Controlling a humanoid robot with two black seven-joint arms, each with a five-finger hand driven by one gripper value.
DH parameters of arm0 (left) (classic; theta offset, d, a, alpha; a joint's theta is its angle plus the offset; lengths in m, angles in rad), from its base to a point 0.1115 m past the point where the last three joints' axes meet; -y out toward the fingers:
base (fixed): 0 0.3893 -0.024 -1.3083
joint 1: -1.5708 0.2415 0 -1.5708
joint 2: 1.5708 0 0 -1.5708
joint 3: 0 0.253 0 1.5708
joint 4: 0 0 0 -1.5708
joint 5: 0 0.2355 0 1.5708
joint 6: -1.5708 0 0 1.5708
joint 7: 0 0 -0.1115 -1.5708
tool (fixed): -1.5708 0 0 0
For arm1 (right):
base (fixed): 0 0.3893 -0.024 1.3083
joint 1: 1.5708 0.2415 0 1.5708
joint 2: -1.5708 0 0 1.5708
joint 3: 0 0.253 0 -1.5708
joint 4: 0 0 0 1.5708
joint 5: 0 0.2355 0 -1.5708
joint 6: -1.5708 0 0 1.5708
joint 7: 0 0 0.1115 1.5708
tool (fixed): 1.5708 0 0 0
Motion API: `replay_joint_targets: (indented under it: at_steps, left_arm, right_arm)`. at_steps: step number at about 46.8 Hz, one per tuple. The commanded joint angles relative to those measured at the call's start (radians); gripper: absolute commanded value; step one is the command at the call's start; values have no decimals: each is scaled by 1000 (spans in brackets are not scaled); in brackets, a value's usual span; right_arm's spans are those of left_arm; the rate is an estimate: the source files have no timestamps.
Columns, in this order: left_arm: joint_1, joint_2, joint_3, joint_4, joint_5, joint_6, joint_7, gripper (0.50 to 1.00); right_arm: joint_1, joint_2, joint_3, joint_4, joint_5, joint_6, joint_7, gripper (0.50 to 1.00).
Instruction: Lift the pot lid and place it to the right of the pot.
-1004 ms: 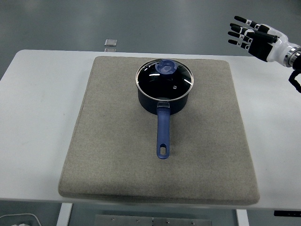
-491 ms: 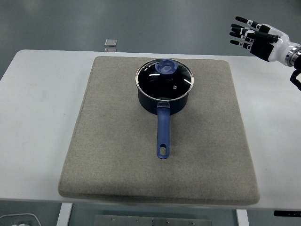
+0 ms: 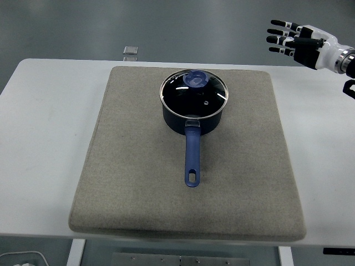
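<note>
Head view
Counter [image 3: 50, 116]: white, carrying a grey felt mat [image 3: 138, 188] that covers most of its middle.
Saucepan [image 3: 193, 116]: dark blue, on the far half of the mat, roughly centred left to right.
Handle [image 3: 192, 158]: blue, pointing toward the near edge, with a hanging hole at its tip.
Pot lid [image 3: 194, 94]: glass with a metal rim, seated flat on the saucepan.
Knob [image 3: 196, 78]: blue, round, showing toward the lid's far side.
Right hand [image 3: 302, 43]: upper right, raised above the counter's far right corner, well apart from the saucepan.
Fingers [image 3: 279, 37]: released, spread, pointing left, holding nothing.
Small clear square object [image 3: 131, 50]: on the floor beyond the counter's far edge.
</note>
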Motion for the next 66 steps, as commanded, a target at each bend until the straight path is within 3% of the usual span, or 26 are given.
replay_joint_targets:
  at_steps: [1,17,34,52,66]
  left_arm:
    - [0,0,0,-1,0,0,0,1000]
    - [0,0,0,-1,2,0,0,1000]
    - [0,0,0,1,0,0,0,1000]
    - [0,0,0,-1,0,0,0,1000]
    - [0,0,0,0,0,-1,0,1000]
  right_arm:
    - [12,-1,-3,0,-39,6,1,924]
    - [75,16,-14,6,-199,45,1,924]
    - [170,16,-176,114,-274,29,5,921]
    - [296,19,-350,308,-496,-43,7,921]
    - [365,117,-483,324,-620,-79,7,921]
